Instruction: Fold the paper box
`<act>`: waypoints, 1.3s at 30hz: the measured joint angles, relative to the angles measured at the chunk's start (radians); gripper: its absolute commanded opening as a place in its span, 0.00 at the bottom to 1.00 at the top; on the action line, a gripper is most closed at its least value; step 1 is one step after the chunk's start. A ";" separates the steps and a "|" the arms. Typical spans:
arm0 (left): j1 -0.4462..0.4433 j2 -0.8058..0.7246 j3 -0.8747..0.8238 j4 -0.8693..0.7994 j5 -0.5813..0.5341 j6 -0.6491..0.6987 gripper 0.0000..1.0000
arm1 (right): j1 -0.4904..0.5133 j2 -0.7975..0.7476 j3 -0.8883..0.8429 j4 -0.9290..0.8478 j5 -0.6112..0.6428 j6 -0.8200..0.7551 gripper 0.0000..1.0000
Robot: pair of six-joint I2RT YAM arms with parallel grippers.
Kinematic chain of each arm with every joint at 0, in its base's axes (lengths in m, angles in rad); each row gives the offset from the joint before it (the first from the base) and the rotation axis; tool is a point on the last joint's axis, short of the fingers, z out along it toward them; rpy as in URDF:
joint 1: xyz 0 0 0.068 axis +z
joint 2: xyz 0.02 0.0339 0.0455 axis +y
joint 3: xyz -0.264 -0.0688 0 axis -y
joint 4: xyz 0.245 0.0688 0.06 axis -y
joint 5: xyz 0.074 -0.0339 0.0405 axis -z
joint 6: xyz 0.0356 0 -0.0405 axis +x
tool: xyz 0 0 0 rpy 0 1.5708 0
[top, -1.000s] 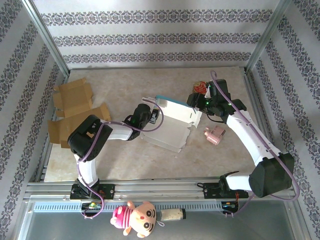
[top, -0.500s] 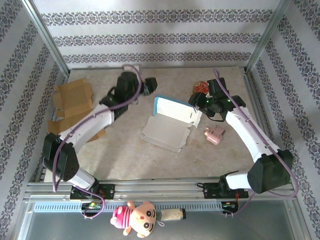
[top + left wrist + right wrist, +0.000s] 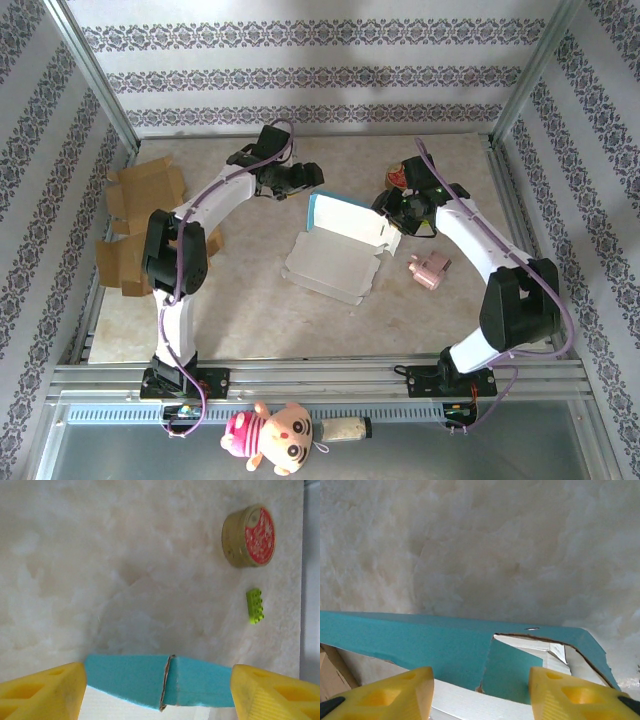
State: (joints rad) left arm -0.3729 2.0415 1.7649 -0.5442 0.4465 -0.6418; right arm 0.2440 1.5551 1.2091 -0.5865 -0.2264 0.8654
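From above, the paper box (image 3: 335, 262) lay near the middle of the table (image 3: 250, 310), opened out flat with its white inside facing up and one teal wall (image 3: 345, 218) raised along its far edge. The left gripper (image 3: 305, 180) hung just behind the left end of that wall, and the right gripper (image 3: 393, 213) sat at the box's far right corner. A round tin (image 3: 399, 176) with a red lid stood behind the right arm, partly hidden by it. A pink toy (image 3: 430, 270) lay just right of the box, flattened brown cardboard (image 3: 148, 200) was piled at the left edge, and a plush doll (image 3: 272, 435) lay in front of the arm bases. In the left wrist view, the left gripper (image 3: 159, 677) had its yellow fingers (image 3: 45, 690) spread wide, with the teal box edge (image 3: 130, 677) running across the gap and no grip on it. The tin (image 3: 249, 536) stood closed beyond, its contents hidden, with a green brick (image 3: 255, 605) near it. In the right wrist view, the right gripper (image 3: 481, 680) showed its fingers (image 3: 570, 695) apart, the teal wall (image 3: 420, 640) and a white flap lying between them, unclamped.
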 measured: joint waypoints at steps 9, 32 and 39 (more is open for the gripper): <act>0.002 0.000 -0.026 0.021 0.041 -0.048 0.53 | 0.000 0.001 -0.003 0.020 0.000 -0.001 0.48; 0.008 -0.194 -0.439 0.360 0.144 -0.192 0.27 | 0.023 0.013 -0.030 0.042 -0.003 -0.055 0.43; 0.007 -0.234 -0.544 0.474 0.160 -0.282 0.56 | 0.023 0.017 -0.038 0.083 -0.029 -0.061 0.32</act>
State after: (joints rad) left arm -0.3656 1.8072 1.2205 -0.0700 0.6064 -0.9241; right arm 0.2665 1.5723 1.1713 -0.5037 -0.2558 0.8047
